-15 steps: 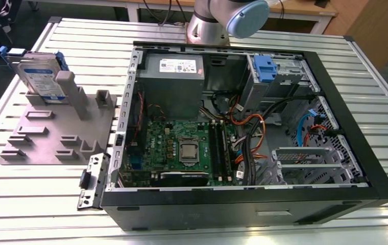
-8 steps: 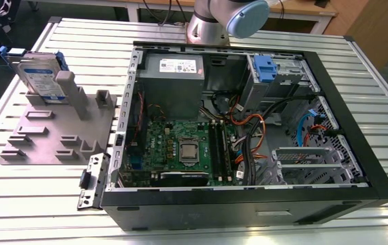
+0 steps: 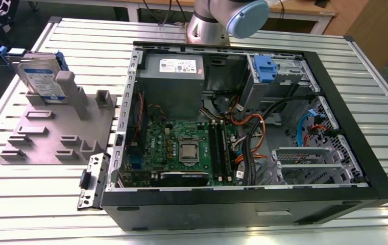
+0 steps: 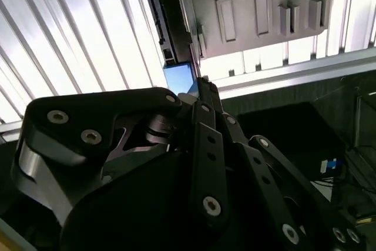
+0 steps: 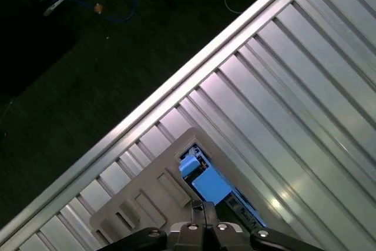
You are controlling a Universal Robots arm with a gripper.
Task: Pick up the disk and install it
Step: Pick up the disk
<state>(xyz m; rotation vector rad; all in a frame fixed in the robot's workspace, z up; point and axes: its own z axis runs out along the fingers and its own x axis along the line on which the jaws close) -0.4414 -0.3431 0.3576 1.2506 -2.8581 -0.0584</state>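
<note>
Blue-framed disk (image 3: 41, 76) stands upright in grey fixture (image 3: 51, 138), top edge exposed for grasping; claw (image 5: 202, 206) pressed together, empty, aimed at it.

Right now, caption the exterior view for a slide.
Disk stands on edge in the grey fixture on the slatted table, beside the open computer case.

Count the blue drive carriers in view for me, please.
2. The disk stands in the grey fixture at the exterior view's left. Another blue-tabbed carrier sits inside the case, beside the grey power supply. More may be hidden.
</note>
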